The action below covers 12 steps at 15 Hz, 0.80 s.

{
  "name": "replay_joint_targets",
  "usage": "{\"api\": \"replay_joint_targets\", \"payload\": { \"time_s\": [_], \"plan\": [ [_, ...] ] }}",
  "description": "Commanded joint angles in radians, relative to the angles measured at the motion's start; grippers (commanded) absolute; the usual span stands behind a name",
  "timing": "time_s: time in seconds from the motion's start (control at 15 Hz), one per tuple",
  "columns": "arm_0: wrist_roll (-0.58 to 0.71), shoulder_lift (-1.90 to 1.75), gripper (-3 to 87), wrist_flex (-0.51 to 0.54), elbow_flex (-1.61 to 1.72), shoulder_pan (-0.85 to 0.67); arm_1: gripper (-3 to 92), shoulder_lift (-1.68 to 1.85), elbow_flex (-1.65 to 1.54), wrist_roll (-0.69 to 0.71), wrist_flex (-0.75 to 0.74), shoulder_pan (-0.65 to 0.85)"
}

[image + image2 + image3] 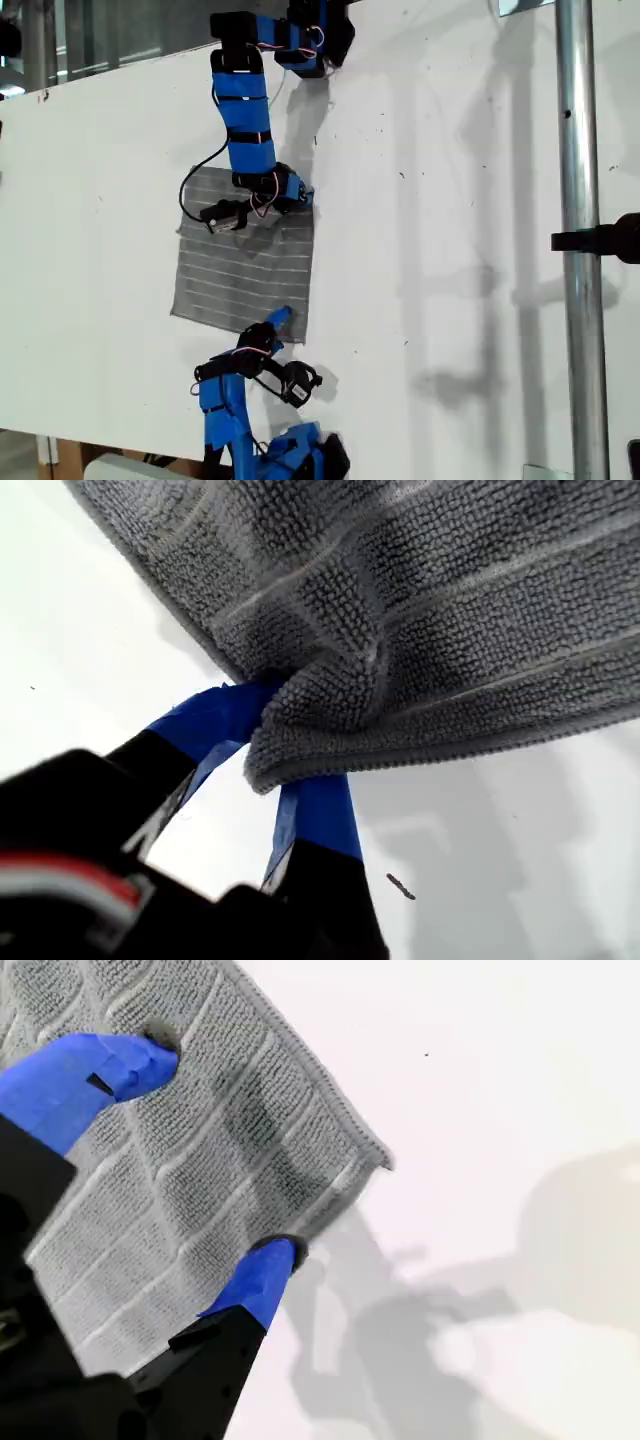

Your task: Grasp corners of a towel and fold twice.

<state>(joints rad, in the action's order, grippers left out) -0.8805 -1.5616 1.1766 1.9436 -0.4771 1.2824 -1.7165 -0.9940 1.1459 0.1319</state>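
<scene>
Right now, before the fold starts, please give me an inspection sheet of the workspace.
Surface: white table, a few dark specks.
Job's things: towel lying spread; one corner bunched up.
Clutter: nothing seen.
Grippers: my first gripper shut on the bunched corner; my second gripper open, astride the towel near another corner.
Cables: black cable looping beside an arm, by the towel's edge.
Surroundings: metal pole at the exterior view's right.

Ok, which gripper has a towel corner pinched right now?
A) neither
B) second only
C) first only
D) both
C: my first gripper is shut on a bunched corner of the towel, while my second gripper is open, its fingers straddling a flat corner.
</scene>
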Motion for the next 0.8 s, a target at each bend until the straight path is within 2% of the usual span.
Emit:
{"api": "replay_joint_targets", "payload": {
  "time_s": [0.0, 0.07, 0.27, 0.4, 0.6, 0.73],
  "plan": [
    [-0.026, 0.032, 32.5, -0.017, -0.043, 0.015, -0.2, 0.014, 0.032, -0.011, 0.005, -0.029],
    [-0.044, 0.049, 29.1, -0.023, -0.044, 0.011, -0.2, 0.018, 0.034, -0.011, 0.006, -0.031],
    [-0.109, 0.101, 7.5, -0.017, -0.044, -0.015, -0.2, 0.032, 0.034, -0.015, 0.018, -0.035],
    [-0.110, 0.132, -1.8, -0.015, -0.046, -0.018, -0.2, 0.038, 0.034, -0.015, 0.023, -0.037],
    [-0.114, 0.118, -3.0, 0.015, -0.054, 0.012, -0.2, 0.051, 0.037, -0.015, 0.035, -0.037],
    [-0.106, 0.046, -3.0, 0.104, -0.115, 0.104, -0.2, 0.106, 0.074, -0.023, 0.098, -0.061]
  ]
}}
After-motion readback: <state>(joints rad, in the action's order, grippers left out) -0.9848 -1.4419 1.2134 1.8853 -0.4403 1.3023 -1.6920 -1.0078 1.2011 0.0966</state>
